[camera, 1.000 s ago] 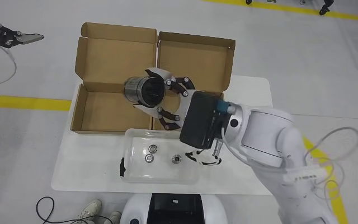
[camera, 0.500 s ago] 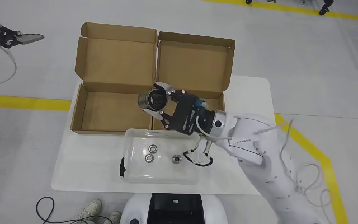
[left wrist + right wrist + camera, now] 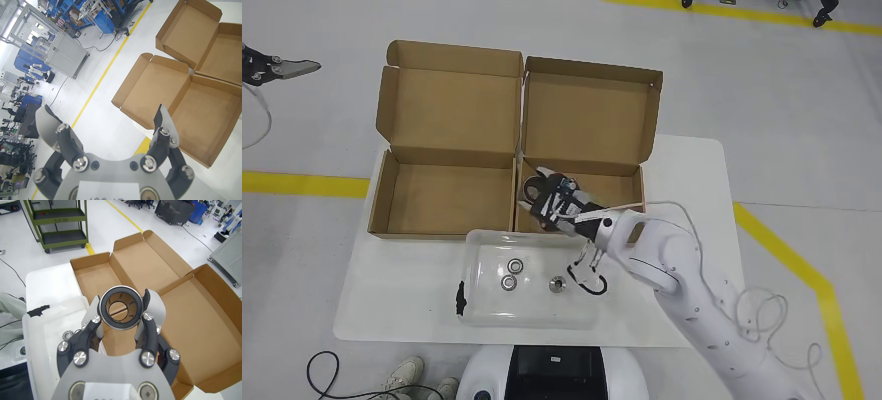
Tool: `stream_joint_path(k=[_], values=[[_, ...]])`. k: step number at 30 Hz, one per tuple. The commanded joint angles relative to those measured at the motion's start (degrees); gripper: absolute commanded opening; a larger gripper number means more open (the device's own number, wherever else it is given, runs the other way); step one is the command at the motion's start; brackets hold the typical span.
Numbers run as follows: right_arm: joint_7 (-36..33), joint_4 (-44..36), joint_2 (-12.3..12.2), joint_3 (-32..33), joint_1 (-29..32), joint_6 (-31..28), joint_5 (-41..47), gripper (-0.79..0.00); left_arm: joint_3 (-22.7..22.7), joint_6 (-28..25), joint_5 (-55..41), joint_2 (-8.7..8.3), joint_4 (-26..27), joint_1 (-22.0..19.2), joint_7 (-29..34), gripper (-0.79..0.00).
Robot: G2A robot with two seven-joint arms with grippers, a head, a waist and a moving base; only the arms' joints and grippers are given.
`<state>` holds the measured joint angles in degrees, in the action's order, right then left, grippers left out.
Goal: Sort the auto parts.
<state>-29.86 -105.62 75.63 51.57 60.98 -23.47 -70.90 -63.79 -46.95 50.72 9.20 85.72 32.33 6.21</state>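
My right gripper point(image 3: 541, 192) is shut on a hollow metal sleeve point(image 3: 536, 186) with a dark rim, holding it well above the left part of the right cardboard box point(image 3: 614, 187). The right wrist view looks through the sleeve point(image 3: 121, 325), with the right gripper point(image 3: 122, 299) clamped on its sides. Beside that box stands the left cardboard box point(image 3: 442, 198), open. My left gripper point(image 3: 280, 68) hangs open far out over the floor at the left, and in its own view the left gripper point(image 3: 103, 113) holds nothing.
A clear plastic tray point(image 3: 482, 300) at the table's front holds three small bearings point(image 3: 514, 266). A black mark point(image 3: 459, 297) is on its left end. Both box lids point(image 3: 587, 105) stand open behind. Bare table point(image 3: 687, 200) lies to the right.
My right gripper has come down with the sleeve from high above the boxes' seam to a lower spot, still well above the right box's left part. The left arm has not moved.
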Motion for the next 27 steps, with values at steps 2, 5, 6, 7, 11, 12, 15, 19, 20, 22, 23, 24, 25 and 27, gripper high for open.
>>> stream_joint_path(k=[2,5,6,7,11,12,15,19,20,22,23,24,25,27], values=[[-1.8,2.2,0.4,-1.1,-0.9,2.4,-1.0,-0.785,0.0,0.0,0.0,0.0,0.0,0.0,0.0,0.0],[-3.2,4.7,0.9,-2.7,-2.2,4.7,-1.7,-0.785,0.0,0.0,0.0,0.0,0.0,0.0,0.0,0.0],[-3.2,5.6,1.2,-3.3,-2.7,5.1,-1.6,-0.785,0.0,0.0,0.0,0.0,0.0,0.0,0.0,0.0],[-3.2,6.7,1.4,-3.8,-3.2,5.6,-1.4,-0.785,0.0,0.0,0.0,0.0,0.0,0.0,0.0,0.0],[-2.8,10.8,2.3,-5.5,-5.1,7.3,-0.6,-0.785,0.0,0.0,0.0,0.0,0.0,0.0,0.0,0.0],[-2.5,12.0,2.5,-5.8,-5.6,7.5,-0.3,-0.785,0.0,0.0,0.0,0.0,0.0,0.0,0.0,0.0],[-2.4,15.2,3.2,-6.8,-7.0,8.4,0.2,-0.785,0.0,0.0,0.0,0.0,0.0,0.0,0.0,0.0],[-2.8,18.8,4.2,-8.3,-8.9,10.0,0.6,-0.785,0.0,0.0,0.0,0.0,0.0,0.0,0.0,0.0],[-3.1,19.9,4.4,-8.6,-9.4,10.4,0.8,-0.785,0.0,0.0,0.0,0.0,0.0,0.0,0.0,0.0],[-2.9,21.9,4.9,-9.2,-10.3,10.9,1.6,-0.785,0.0,0.0,0.0,0.0,0.0,0.0,0.0,0.0],[-3.0,23.0,5.2,-9.4,-10.7,11.2,1.9,-0.785,0.0,0.0,0.0,0.0,0.0,0.0,0.0,0.0],[-2.9,24.0,5.4,-9.6,-11.2,11.4,2.3,-0.785,0.0,0.0,0.0,0.0,0.0,0.0,0.0,0.0],[-3.1,25.1,5.7,-9.7,-11.5,11.8,2.8,-0.785,0.0,0.0,0.0,0.0,0.0,0.0,0.0,0.0],[-3.2,26.7,6.1,-9.8,-12.1,12.2,3.8,-0.785,0.0,0.0,0.0,0.0,0.0,0.0,0.0,0.0]])
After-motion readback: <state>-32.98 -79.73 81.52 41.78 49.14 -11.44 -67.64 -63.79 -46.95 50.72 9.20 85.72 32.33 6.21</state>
